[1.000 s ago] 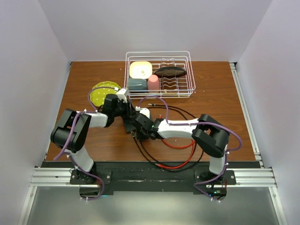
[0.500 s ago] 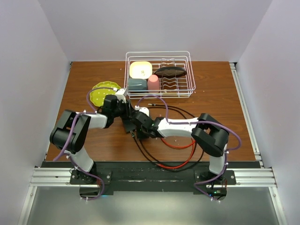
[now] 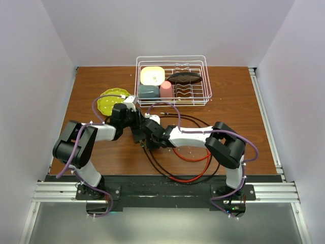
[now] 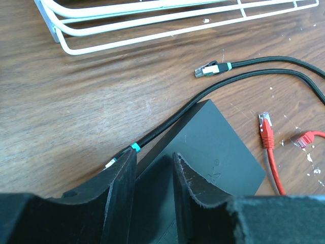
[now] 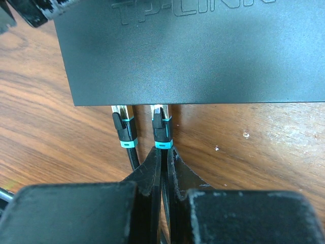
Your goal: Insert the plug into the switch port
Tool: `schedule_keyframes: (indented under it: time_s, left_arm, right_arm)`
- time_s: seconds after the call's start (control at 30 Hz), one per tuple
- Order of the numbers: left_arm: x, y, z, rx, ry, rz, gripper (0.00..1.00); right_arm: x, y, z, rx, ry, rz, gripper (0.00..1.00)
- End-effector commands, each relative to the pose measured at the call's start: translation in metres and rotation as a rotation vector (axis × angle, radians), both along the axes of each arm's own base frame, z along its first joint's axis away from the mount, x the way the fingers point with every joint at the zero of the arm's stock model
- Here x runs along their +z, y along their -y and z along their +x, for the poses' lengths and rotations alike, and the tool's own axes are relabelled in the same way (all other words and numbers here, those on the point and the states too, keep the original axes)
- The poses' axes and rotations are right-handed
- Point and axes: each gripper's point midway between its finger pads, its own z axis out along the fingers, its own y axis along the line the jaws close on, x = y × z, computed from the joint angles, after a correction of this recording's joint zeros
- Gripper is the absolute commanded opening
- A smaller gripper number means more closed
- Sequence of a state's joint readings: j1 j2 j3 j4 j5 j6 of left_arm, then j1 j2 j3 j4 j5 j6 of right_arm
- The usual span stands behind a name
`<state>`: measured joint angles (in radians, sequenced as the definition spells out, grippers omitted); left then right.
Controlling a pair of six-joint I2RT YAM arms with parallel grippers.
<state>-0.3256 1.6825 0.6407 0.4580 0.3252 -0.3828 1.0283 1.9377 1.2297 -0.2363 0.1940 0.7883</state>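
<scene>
The flat matte-black switch (image 5: 193, 51) lies on the wooden table, its socket edge facing my right wrist camera. It also shows in the left wrist view (image 4: 218, 147) and, mostly covered, in the top view (image 3: 138, 133). Two black plugs with teal bands sit at that edge: one (image 5: 123, 127) on the left, the other (image 5: 162, 127) beside it with its metal tip in a port. My right gripper (image 5: 165, 150) (image 3: 148, 136) is shut on that second plug's cable, just behind the teal band. My left gripper (image 4: 152, 157) (image 3: 133, 122) holds the switch between its jaws.
A white wire dish rack (image 3: 172, 58) with cups and a dark oval dish (image 3: 184, 77) stands behind. A yellow-green plate (image 3: 107, 101) lies to the left. Red (image 3: 195, 157) and black cables loop to the right. A loose black plug (image 4: 207, 70) and a red plug (image 4: 265, 127) lie beside the switch.
Both grippers and the switch have shifted slightly left and away from the bases. The right gripper keeps its hold on the cable.
</scene>
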Motion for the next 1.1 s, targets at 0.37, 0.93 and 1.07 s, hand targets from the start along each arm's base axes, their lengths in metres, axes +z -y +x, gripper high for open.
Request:
schedule_keyframes:
  time_s: [0.37,0.93,1.07]
  left_arm:
    - [-0.045,-0.004,-0.091,-0.028,-0.388,0.073,0.00]
    - [0.021,-0.034,-0.017,0.211,-0.185,0.090,0.66]
    - [0.056,-0.041,-0.011,0.245,-0.078,0.085,0.72]
  right_arm:
    - [0.032,0.026,0.065,-0.187,0.215,0.123,0.01]
    - [0.013,0.035,0.011,-0.062,0.159,0.075,0.30]
    - [0.015,0.023,0.003,-0.013,0.154,0.091,0.31]
